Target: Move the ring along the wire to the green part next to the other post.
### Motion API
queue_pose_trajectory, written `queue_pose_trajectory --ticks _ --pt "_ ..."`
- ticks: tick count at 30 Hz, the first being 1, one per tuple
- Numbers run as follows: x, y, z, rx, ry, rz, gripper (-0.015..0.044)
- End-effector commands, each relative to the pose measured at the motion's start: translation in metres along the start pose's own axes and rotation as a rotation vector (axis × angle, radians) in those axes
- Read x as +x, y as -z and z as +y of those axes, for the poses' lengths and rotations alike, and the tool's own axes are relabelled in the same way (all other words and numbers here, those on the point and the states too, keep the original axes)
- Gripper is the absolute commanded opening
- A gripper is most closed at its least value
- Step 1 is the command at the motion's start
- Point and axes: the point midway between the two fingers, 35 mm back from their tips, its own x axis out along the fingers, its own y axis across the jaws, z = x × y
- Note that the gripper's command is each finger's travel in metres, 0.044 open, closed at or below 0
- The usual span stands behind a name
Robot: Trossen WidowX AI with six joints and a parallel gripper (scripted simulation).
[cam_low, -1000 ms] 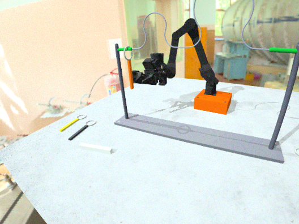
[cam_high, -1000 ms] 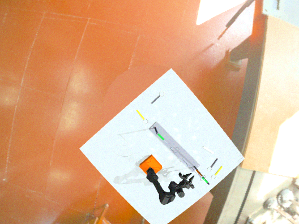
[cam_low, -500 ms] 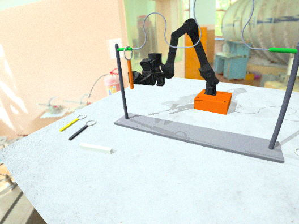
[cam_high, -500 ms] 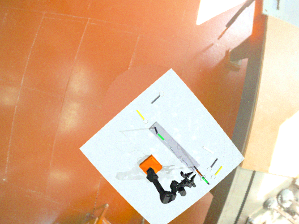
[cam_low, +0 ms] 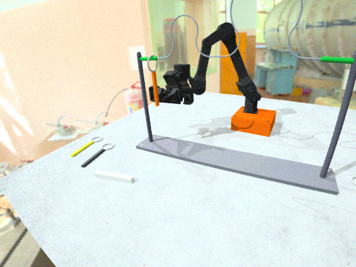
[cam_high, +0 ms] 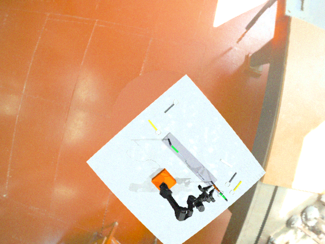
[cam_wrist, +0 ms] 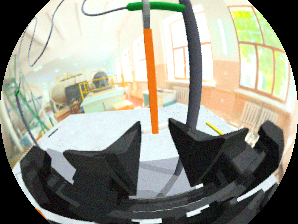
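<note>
Yellow wand (cam_low: 82,148): lower left of the exterior view, lying flat on the table (cam_low: 168,216), its small ring pointing up-right.
Black wand (cam_low: 93,158): just right of the yellow one, roughly parallel to it.
White bar (cam_low: 114,176): below both wands, flat on the table.
Left post (cam_low: 144,98): dark grey, upright at the left end of the base (cam_low: 236,163).
Green part (cam_low: 148,58): short bright sleeve at the top of the left post, upper left of the frame.
Ring (cam_low: 152,63): thin pale loop hanging on that green part, just beside the post.
Handle (cam_low: 155,88): slim orange rod hanging straight down from the ring; in the wrist view it (cam_wrist: 152,76) stands upright at centre, beyond the fingertips.
Gripper (cam_low: 158,94): black, level with the handle's lower end, jaws partly open and holding nothing; whether a finger touches the handle, cannot tell.
Wire (cam_low: 199,37): thin grey, looping across the top of the frame.
Arm base (cam_low: 253,121): orange block, centre right.
Right post (cam_low: 340,118): far right edge, with its own green part (cam_low: 337,59) at the top.
</note>
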Motion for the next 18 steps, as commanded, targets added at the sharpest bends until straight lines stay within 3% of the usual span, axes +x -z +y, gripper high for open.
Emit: queue_pose_trajectory --ticks 1,18 --pt "0.008 -0.003 -0.003 -0.003 0.004 -0.005 0.0160" --pt "0.034 -0.004 0.000 -0.003 0.004 -0.008 0.0160"
